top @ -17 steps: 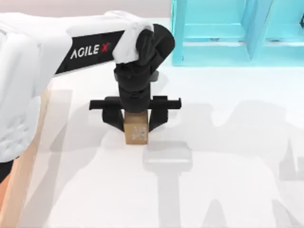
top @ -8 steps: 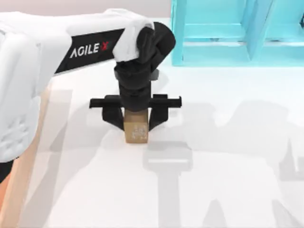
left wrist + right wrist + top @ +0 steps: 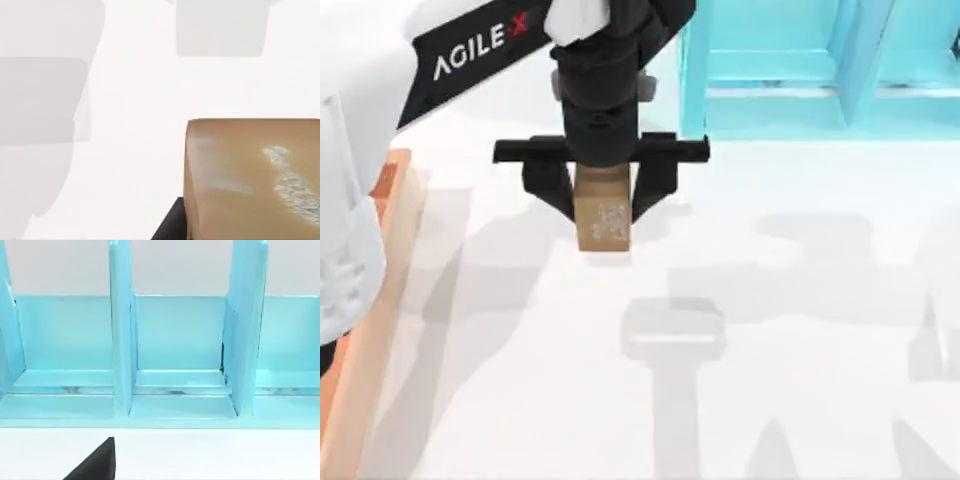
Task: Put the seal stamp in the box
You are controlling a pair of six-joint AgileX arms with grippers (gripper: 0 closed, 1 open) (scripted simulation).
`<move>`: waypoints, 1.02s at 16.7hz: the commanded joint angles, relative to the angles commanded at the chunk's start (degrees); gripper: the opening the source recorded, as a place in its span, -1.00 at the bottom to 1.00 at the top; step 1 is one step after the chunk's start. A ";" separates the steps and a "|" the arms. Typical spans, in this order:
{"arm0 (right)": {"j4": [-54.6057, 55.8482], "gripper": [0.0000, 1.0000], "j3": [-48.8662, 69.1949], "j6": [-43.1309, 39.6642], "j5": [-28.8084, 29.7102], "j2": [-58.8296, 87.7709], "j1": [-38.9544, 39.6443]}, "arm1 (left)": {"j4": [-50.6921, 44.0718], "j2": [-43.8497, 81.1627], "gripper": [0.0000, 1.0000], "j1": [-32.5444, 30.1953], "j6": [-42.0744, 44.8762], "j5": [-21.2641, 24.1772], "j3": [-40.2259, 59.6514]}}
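The seal stamp [image 3: 603,222], a tan-brown block with a whitish carved pattern on its top face, hangs above the white table, and its shadow lies apart from it on the tabletop. My left gripper [image 3: 603,206] is shut on it, one black finger on each side. In the left wrist view the stamp [image 3: 255,180] looms close, with a dark finger [image 3: 170,231] at its edge. The box [image 3: 382,262] shows its light wood rim and orange-brown inside at the table's left edge, left of the gripper. A black fingertip [image 3: 95,465] of my right gripper shows, facing the shelf.
A turquoise shelf unit [image 3: 800,70] stands at the back right, close to the left gripper's right end; its open compartments [image 3: 180,350] face the right wrist camera. Arm shadows fall across the white tabletop [image 3: 800,350].
The left gripper has risen with the stamp held in it and shifted toward the back of the table. The stamp's shadow now lies separate from the block.
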 joint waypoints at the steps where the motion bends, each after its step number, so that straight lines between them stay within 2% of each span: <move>1: 0.00 1.00 0.00 0.00 0.00 0.00 0.00 | -1.29 -0.22 -1.00 0.02 0.02 -0.01 1.12; 7: 0.00 1.00 0.00 0.00 0.00 0.00 0.00 | -1.92 -0.22 -1.00 0.25 0.28 -0.03 1.58; 9: 0.00 1.00 0.00 0.00 0.00 0.00 0.00 | -1.79 -1.33 -1.00 2.20 2.24 0.00 0.76; 13: 0.00 1.00 0.00 0.00 0.00 0.00 0.00 | -1.42 -6.71 -1.00 12.63 12.57 0.08 -4.20; 17: 0.00 1.00 0.00 0.00 0.00 0.00 0.00 | -1.39 -13.99 -1.00 29.22 28.96 -0.03 -12.52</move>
